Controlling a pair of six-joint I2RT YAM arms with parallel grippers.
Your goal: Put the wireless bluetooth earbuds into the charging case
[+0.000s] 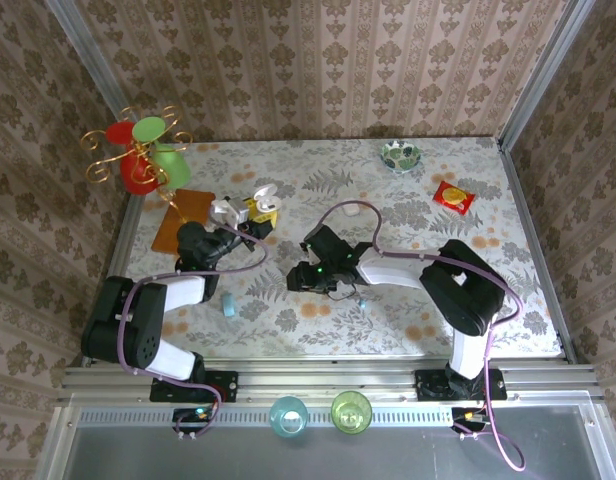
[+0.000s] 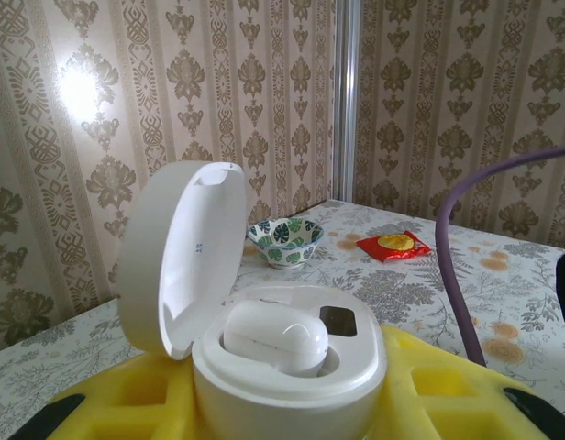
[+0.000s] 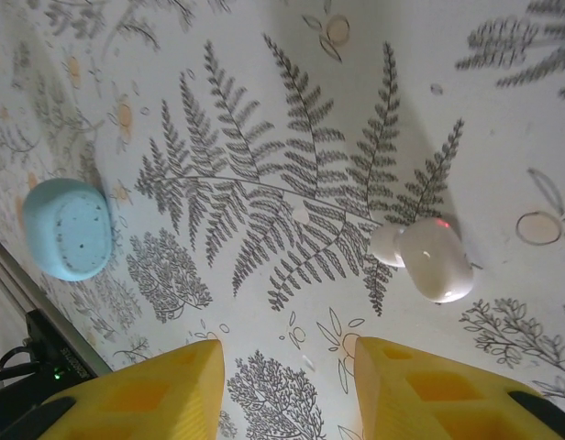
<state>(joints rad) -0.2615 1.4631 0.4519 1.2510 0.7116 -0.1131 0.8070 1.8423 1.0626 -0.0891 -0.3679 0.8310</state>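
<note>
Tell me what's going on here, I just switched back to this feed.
The left gripper holds the white charging case with its lid open, and one earbud is already seated inside. The second earbud lies loose on the table, showing a red light. The right gripper hovers open near it, not touching. A light blue object sits off to the side.

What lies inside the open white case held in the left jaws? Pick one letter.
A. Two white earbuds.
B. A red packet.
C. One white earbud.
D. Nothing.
C: in the left wrist view the case has its lid swung up, and a single white earbud sits in it, with a dark bare spot beside it.
</note>
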